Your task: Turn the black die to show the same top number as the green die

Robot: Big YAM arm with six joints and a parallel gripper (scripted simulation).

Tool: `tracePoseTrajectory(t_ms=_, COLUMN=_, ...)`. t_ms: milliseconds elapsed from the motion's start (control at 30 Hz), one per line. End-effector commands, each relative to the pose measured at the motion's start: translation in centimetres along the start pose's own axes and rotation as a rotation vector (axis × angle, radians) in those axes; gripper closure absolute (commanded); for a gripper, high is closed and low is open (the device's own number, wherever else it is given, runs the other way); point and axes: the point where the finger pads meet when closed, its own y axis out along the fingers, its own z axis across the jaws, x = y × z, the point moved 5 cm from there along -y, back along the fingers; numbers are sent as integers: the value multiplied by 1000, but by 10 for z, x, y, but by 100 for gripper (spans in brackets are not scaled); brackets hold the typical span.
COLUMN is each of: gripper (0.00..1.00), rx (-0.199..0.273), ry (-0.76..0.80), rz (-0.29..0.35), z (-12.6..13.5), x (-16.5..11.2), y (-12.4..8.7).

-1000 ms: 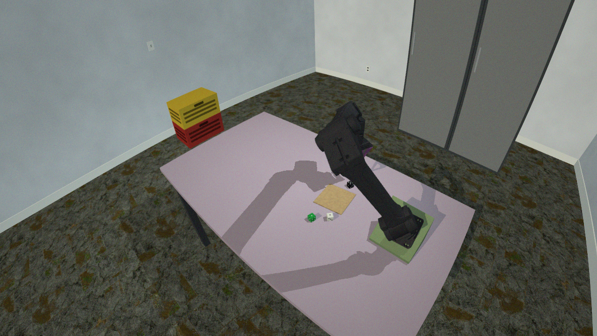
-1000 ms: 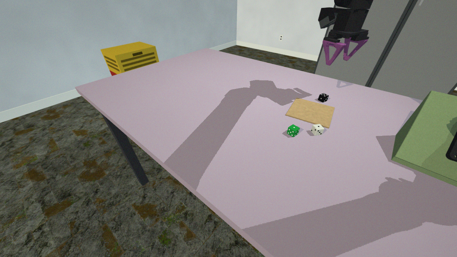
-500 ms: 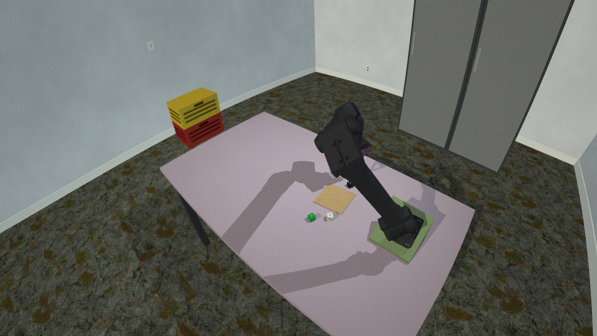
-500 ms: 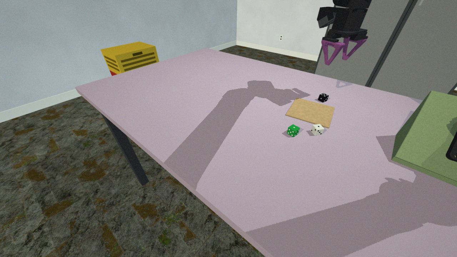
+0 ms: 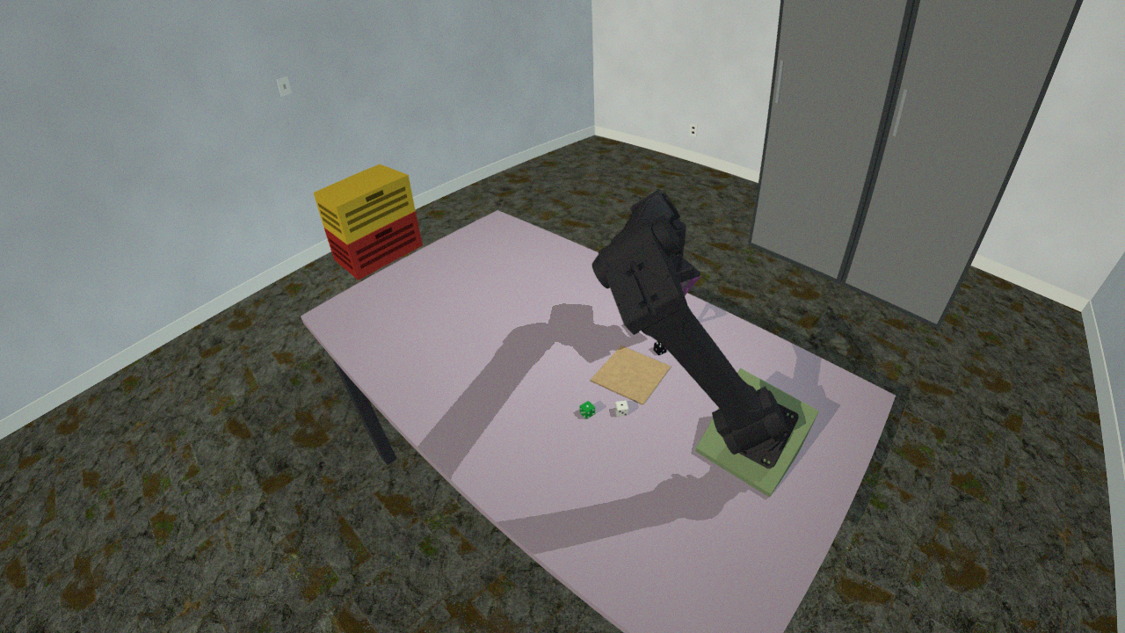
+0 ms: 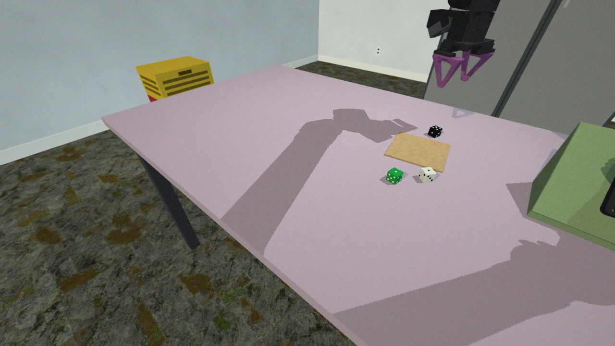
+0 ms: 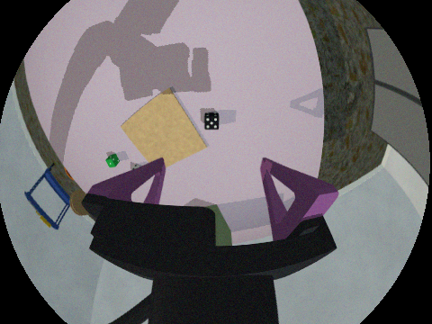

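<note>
The black die [image 6: 434, 131] lies on the table just off the far edge of the tan mat [image 6: 417, 151]; it also shows in the wrist view [image 7: 211, 121] and in the top view [image 5: 659, 346]. The green die [image 6: 394, 175] and the white die [image 6: 426, 174] lie on the table by the mat's near edge. My gripper [image 6: 458, 70], with purple fingers, is open and empty, high above the table and a little beyond the black die. In the wrist view the fingers stand wide apart, with the mat [image 7: 165, 130] and the green die [image 7: 112, 160] below.
The arm's green base plate [image 5: 757, 440] sits at the table's right side. A yellow crate on a red crate [image 5: 367, 220] stands on the floor by the wall. A grey cabinet [image 5: 889, 134] stands behind the table.
</note>
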Motion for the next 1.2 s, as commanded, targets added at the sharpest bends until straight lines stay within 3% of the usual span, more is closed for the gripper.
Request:
tracePoseTrajectory(t_ms=0, gripper=0, rx=5, ry=5, rz=19, z=6, x=-2, y=4)
tracePoseTrajectory(t_ms=600, gripper=0, rx=3, ry=-43, rz=13, z=4, x=0, y=7)
tracePoseTrajectory(t_ms=1067, gripper=0, rx=5, ry=-548, rz=8, z=2, x=2, y=28)
tracePoseTrajectory(t_ms=1167, gripper=0, rx=5, ry=-570, rz=8, z=2, x=2, y=29)
